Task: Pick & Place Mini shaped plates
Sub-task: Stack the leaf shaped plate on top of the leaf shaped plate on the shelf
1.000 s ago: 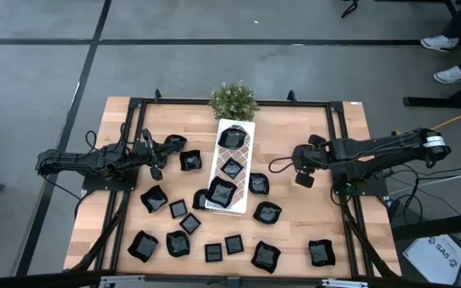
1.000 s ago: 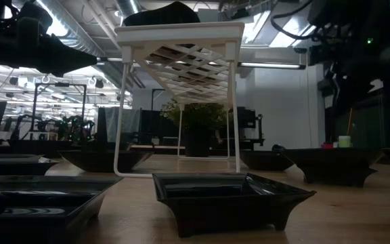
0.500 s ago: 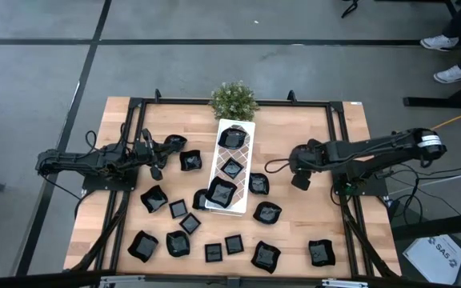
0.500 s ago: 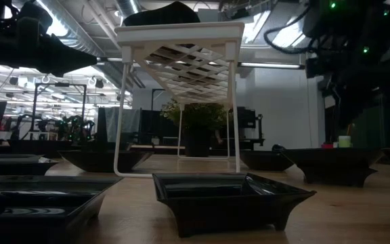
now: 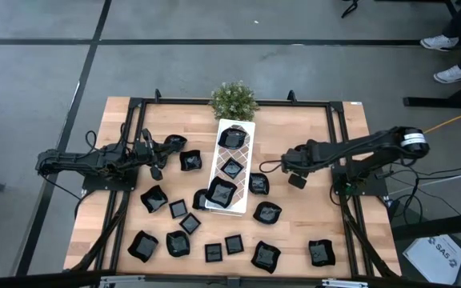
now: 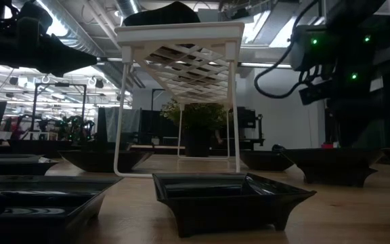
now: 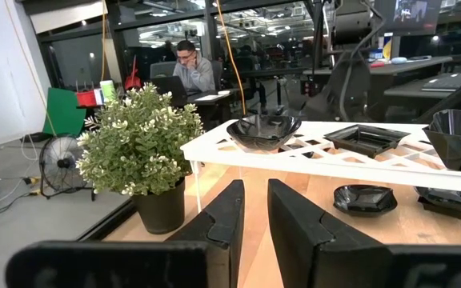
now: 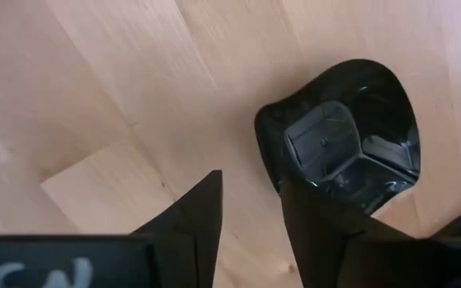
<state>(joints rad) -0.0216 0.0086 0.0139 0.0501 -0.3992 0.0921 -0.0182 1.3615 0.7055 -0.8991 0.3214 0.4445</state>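
Note:
Several small glossy black mini shaped plates lie on the wooden table, among them one (image 5: 258,183) just right of the white lattice tray (image 5: 246,152). The tray stands on thin legs (image 6: 119,135) and carries three plates (image 5: 231,168). My right gripper (image 5: 297,179) hangs open above the bare wood beside that plate (image 8: 338,148), fingers pointing steeply down with nothing between them. My left gripper (image 7: 254,216) rests level at the table's left side (image 5: 155,154), with a narrow gap between its fingers and nothing in it.
A small green potted plant (image 5: 233,100) stands at the far edge behind the tray. More black plates (image 5: 266,213) (image 5: 321,253) lie along the near half of the table. Bare wood shows between the tray and the right arm's base (image 5: 350,188).
My right gripper has moved toward the table's left, closer to the tray and the plate beside it, and has come down, tipping more steeply toward the table. The plates and the tray have stayed where they were.

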